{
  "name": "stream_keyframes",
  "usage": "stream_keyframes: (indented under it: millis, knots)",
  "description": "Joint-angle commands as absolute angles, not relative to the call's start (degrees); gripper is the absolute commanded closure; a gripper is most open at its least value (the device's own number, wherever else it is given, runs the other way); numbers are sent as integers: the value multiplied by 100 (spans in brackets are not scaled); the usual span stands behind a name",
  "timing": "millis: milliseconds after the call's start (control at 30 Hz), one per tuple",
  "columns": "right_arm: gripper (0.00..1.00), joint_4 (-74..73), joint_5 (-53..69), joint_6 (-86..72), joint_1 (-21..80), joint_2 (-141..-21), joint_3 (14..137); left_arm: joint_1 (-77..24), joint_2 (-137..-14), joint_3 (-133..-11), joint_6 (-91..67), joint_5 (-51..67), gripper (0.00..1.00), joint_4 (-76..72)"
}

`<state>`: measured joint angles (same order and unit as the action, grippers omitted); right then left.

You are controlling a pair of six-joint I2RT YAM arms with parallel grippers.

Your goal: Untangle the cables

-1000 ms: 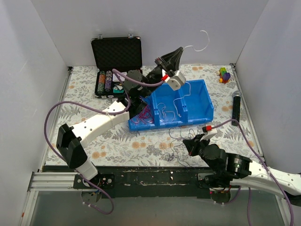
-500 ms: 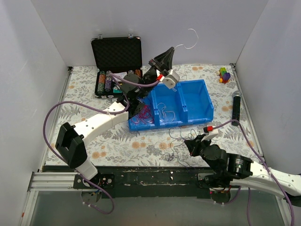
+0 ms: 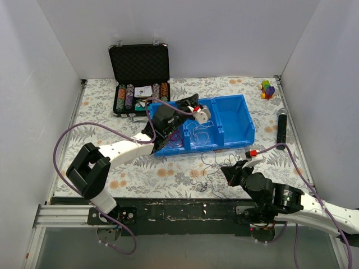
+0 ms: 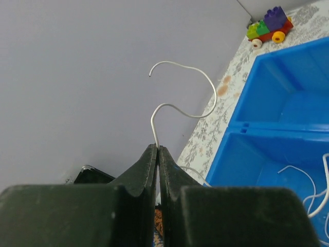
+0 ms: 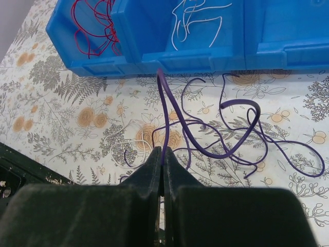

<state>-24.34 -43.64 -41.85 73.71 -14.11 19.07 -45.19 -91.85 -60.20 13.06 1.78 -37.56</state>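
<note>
Left gripper [image 4: 157, 147] has dropped from high near the back wall to the far side of the blue bin [image 3: 235, 120]. Right gripper [image 5: 162, 154] sits nearest, in front of the bin, jaws pinched together on a purple cable [image 5: 164, 110]; the strand's lower end is hidden between the fingers. The purple tangle [image 5: 236, 139] lies on the table just in front of the bin. Inside the bin are red cables [image 5: 87, 25] in the left compartment and white cables [image 5: 198, 18] in the middle one, both cut off at the frame top. The left gripper's jaws are clamped on a white cable [image 4: 153, 131] that curls up free; from overhead it is too fine to see. Beyond the bin is a toy car [image 4: 270, 23].
</note>
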Motion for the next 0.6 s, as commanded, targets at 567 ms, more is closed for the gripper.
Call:
stream_keyframes:
  millis: [567]
  knots:
    - [99,-2540,-4658,-4333,7365,-1152,2162,-4500,-10239,-6838,1810,-141,100,-774]
